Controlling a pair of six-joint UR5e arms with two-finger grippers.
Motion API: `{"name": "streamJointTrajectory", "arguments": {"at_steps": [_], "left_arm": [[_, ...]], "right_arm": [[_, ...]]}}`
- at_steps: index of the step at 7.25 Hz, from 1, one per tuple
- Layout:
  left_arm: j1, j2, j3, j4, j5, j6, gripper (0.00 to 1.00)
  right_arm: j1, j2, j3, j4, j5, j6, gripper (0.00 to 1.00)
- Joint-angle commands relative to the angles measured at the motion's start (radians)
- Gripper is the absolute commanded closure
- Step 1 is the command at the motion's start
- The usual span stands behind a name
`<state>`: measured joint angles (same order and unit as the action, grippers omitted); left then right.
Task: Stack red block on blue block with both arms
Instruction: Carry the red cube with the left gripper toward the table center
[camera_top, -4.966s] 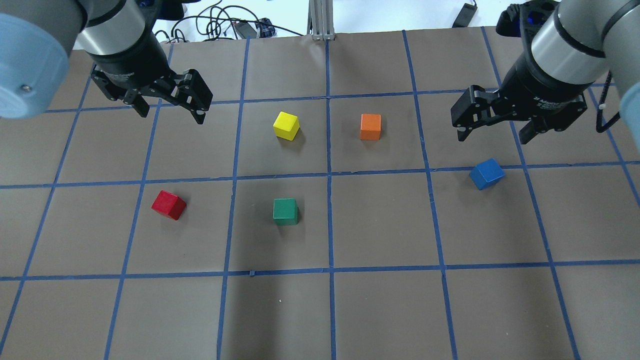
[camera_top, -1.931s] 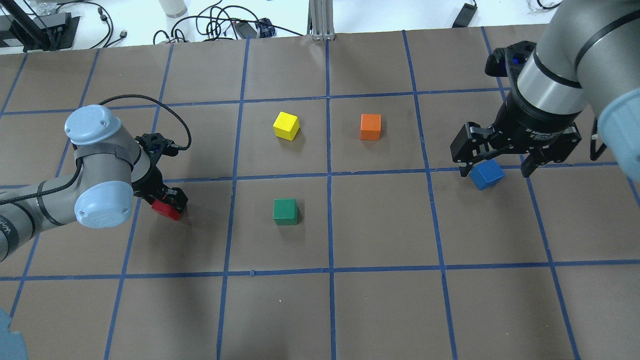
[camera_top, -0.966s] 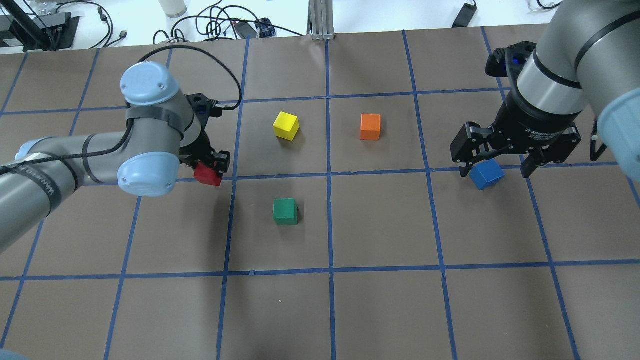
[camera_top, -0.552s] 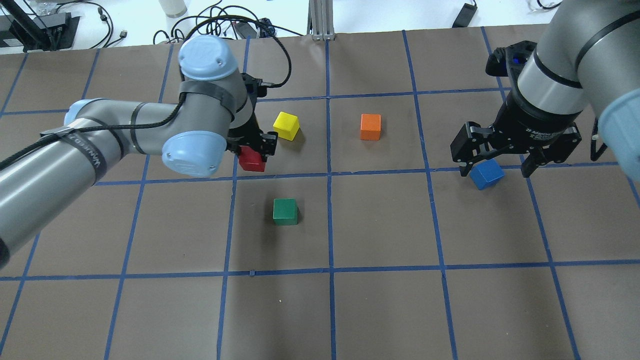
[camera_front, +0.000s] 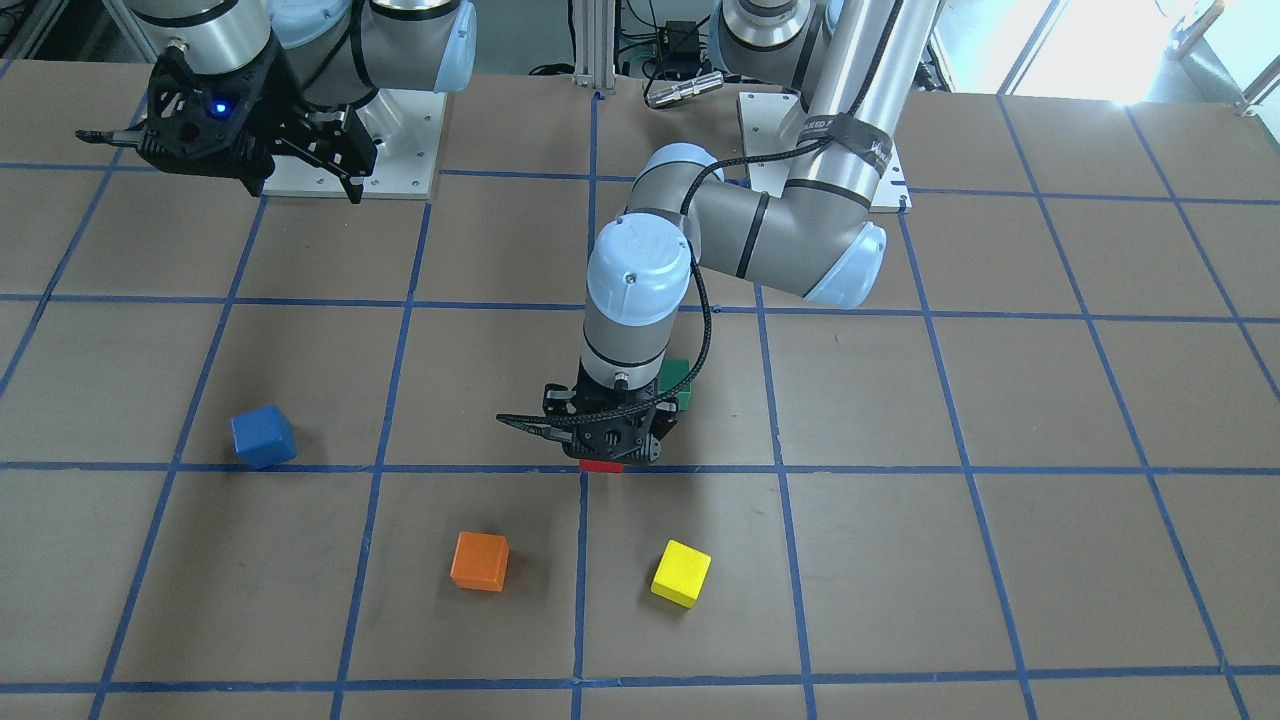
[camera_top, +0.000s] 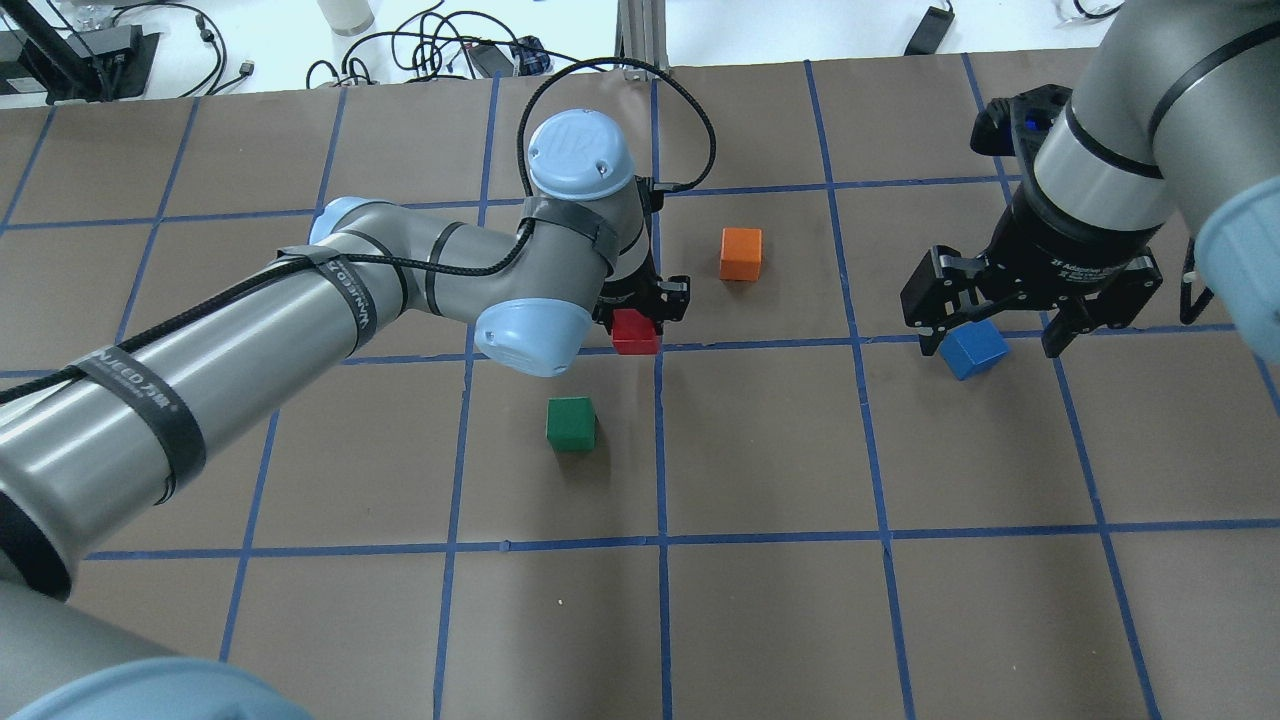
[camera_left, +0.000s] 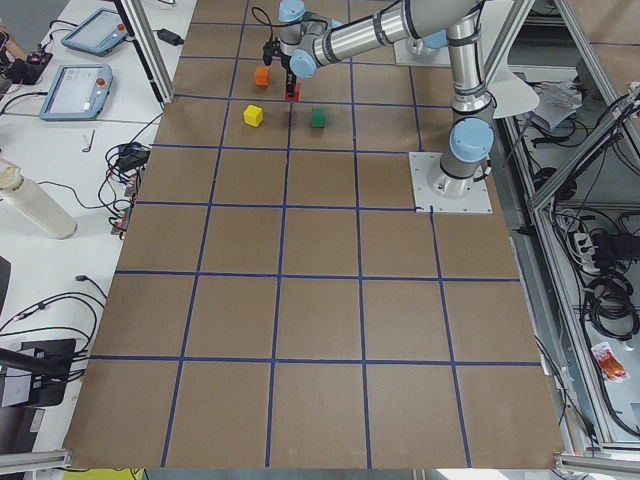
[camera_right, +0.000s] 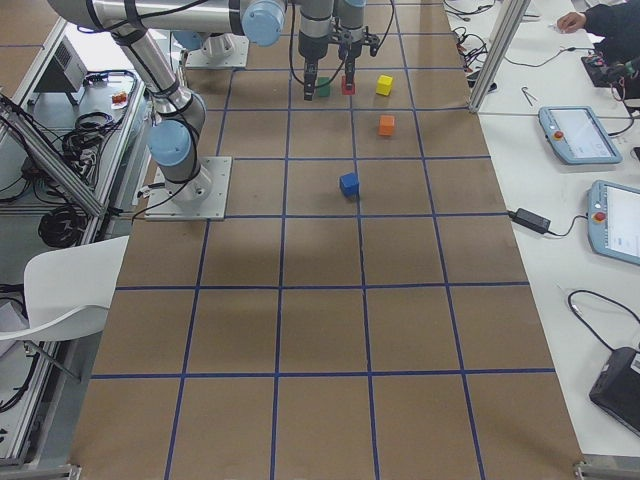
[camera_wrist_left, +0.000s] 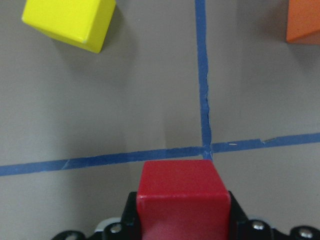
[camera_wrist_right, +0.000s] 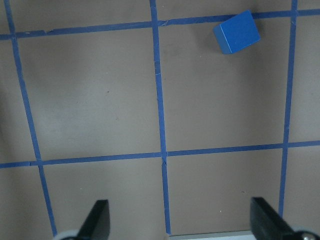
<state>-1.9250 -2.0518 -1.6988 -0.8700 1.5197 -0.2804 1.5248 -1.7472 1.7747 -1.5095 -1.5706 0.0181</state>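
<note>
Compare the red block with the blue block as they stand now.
The red block is clamped in the left pincer; the blue block lies free on the table. The red block sits square to the tape grid; the blue block is turned askew. Both are small cubes of like size.

Brown bench (camera_front: 1000, 400) gridded with blue tape. At centre the left tool (camera_front: 603, 455) points straight down, clamped on the red block (camera_front: 601, 466), only a sliver showing. The blue block (camera_front: 263, 437) sits well apart. The right tool (camera_front: 300, 175) hangs spread wide near the robot's base, its blue light glowing.
</note>
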Motion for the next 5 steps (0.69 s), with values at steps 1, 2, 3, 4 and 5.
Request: {"name": "streamJointTrajectory", "arguments": {"at_steps": [1,2,3,4,5], "left_arm": [[-0.019,-0.065,0.001,0.06,-0.001,0.019,0.41],[-0.023,-0.071,0.001,0.074,-0.001,0.048,0.0],[-0.019,-0.055,0.005,0.074,-0.001,0.071,0.0],[-0.005,-0.018,0.014,0.057,0.001,0.073,0.0],[0.018,0.017,0.024,0.025,0.001,0.075,0.0]], "right_arm": [[-0.001,0.0,0.0,-0.005,0.0,-0.001,0.0],[-0.002,0.001,0.0,-0.014,0.0,-0.003,0.0],[-0.003,0.002,0.0,-0.014,0.0,-0.009,0.0],[-0.003,0.002,0.0,-0.017,0.003,-0.012,0.0],[-0.003,0.003,-0.001,-0.02,0.006,0.0,0.0]]}}
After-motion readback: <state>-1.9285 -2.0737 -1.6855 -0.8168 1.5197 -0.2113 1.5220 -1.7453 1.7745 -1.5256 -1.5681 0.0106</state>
